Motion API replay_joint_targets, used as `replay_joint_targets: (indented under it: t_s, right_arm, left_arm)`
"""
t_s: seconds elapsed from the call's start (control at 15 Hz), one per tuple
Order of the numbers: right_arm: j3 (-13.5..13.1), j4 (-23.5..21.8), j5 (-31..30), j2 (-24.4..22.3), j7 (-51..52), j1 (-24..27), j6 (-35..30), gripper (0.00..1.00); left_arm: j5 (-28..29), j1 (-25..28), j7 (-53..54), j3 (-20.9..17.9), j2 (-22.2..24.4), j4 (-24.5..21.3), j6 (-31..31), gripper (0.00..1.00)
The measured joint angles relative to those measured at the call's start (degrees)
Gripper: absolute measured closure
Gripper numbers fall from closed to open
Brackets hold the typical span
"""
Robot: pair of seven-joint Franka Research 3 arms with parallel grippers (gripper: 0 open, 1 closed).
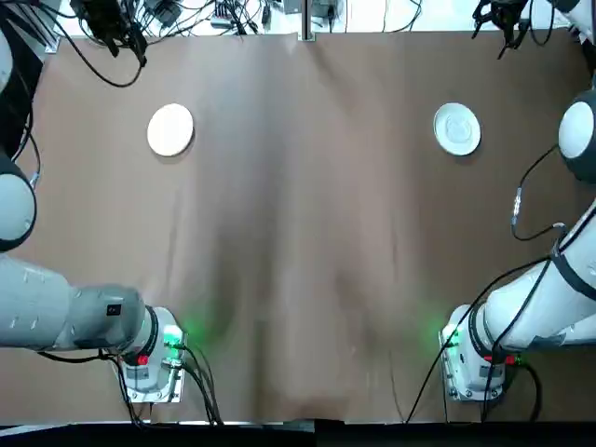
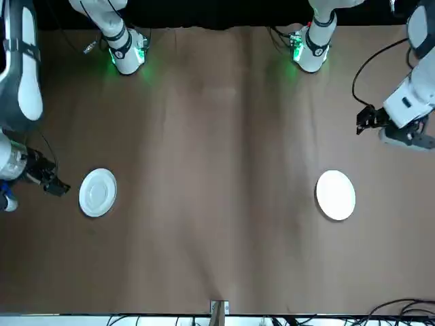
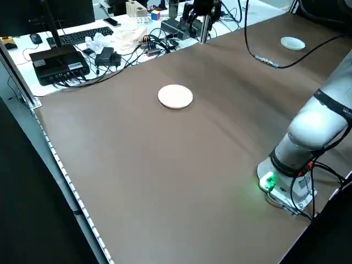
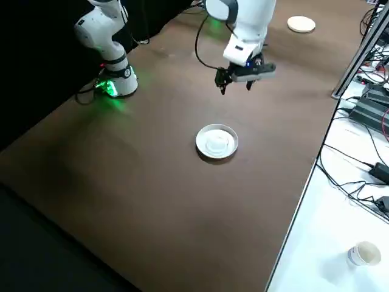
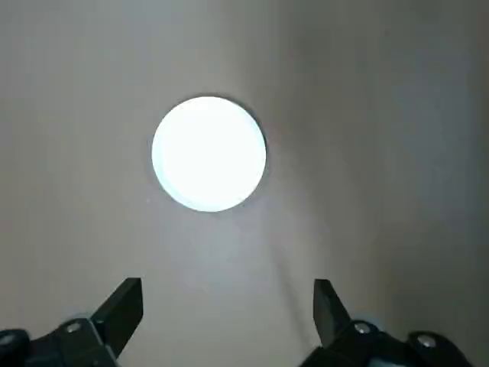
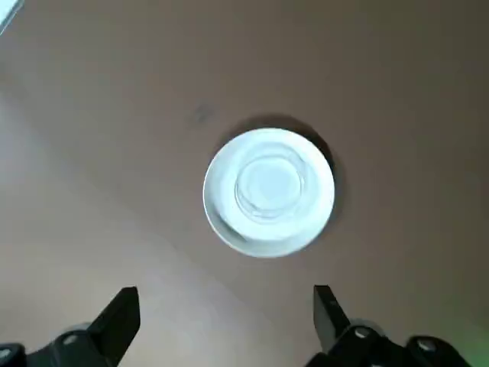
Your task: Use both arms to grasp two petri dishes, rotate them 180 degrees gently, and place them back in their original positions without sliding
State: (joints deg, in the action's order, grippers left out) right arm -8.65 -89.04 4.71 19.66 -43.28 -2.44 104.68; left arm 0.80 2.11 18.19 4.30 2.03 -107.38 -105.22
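Table [image 1: 307, 233]: one broad brown sheet fills the workspace, faintly creased down the middle, and both arm bases glow green at its near edge.
Left arm [image 1: 56, 312]: base at the near left; the limb loops out past the left edge and reaches to the far-left corner, wrist raised above the table.
Right arm [image 1: 540, 303]: mirror pose, base at the near right, elbow out beyond the right edge, wrist up by the far-right corner.
Room: a white bench runs along the far side, crowded with black cables [image 3: 137, 49], a keyboard [image 3: 82, 34] and a black box [image 3: 58, 63]; a paper cup [image 4: 363, 253] stands on the white surface off the right end.
Left gripper [image 5: 228, 306]: hanging in the air beyond and outside the plain dish, touching nothing, fingers spread wide with the dish framed between them in its wrist view.
Right gripper [image 6: 226, 310]: also aloft and clear of its dish, jaws wide apart and empty.
Plain petri dish [image 1: 170, 129]: matte white, flat on the table, far left.
Ringed petri dish [image 1: 457, 128]: glossier, a faint inner ring showing, flat on the table, far right, well apart from the other one.
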Motion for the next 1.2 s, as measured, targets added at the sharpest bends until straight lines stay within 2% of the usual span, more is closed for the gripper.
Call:
replay_joint_targets:
  t_s: [0.27, 0.53, 0.73, 0.93, 1.2]
  right_arm:
    - [0.0, -0.4, 0.0, 5.6, -9.4, 0.6, 4.4, 0.00]
    - [0.0, -0.6, 0.1, 9.0, -16.9, 1.3, 5.7, 0.00]
    - [0.0, -3.4, 0.5, 10.6, -25.9, 2.1, 14.5, 0.00]
    - [0.0, -7.5, 6.0, 11.9, -29.4, 2.5, 22.1, 0.00]
    - [0.0, -8.4, 9.0, 14.2, -30.4, 3.0, 22.8, 0.00]
  left_arm:
    - [0.0, 0.1, 12.8, 0.0, -3.8, -3.9, -8.6, 0.00]
    - [0.1, 0.1, 24.6, 0.0, -9.5, -4.3, -13.6, 0.00]
    - [0.1, 0.3, 38.7, -0.1, -12.5, -4.3, -16.8, 0.01]
    - [0.3, 0.6, 49.3, -0.1, -14.9, -4.5, -20.4, 0.01]
    - [1.2, 3.3, 57.4, -0.2, -17.6, -6.3, -25.9, 0.01]
